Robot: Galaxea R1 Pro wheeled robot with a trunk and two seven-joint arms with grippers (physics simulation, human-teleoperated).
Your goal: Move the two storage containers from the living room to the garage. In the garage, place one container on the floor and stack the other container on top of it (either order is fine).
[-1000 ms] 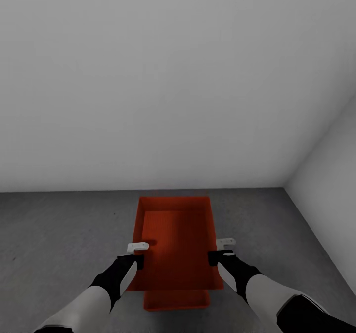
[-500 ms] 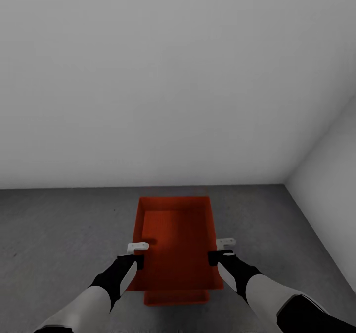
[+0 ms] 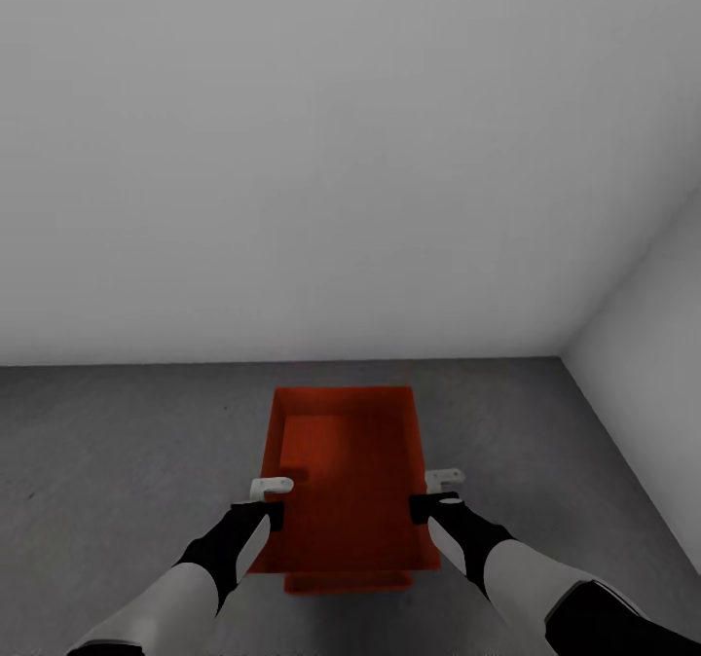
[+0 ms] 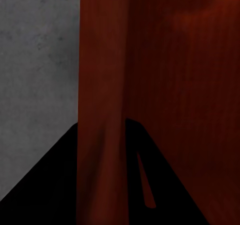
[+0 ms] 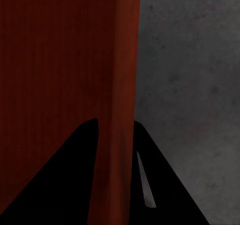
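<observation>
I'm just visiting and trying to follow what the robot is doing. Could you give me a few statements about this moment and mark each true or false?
1. Both grippers, left gripper and right gripper, clamp the side walls of the upper container. True.
2. The floor is light wood planks. False: it is dark grey concrete.
3. A second container peeks out beneath the held one. True.
4. The held container is full of boxes. False: it looks empty.
5. A sofa stands against the wall. False: the wall is bare.
</observation>
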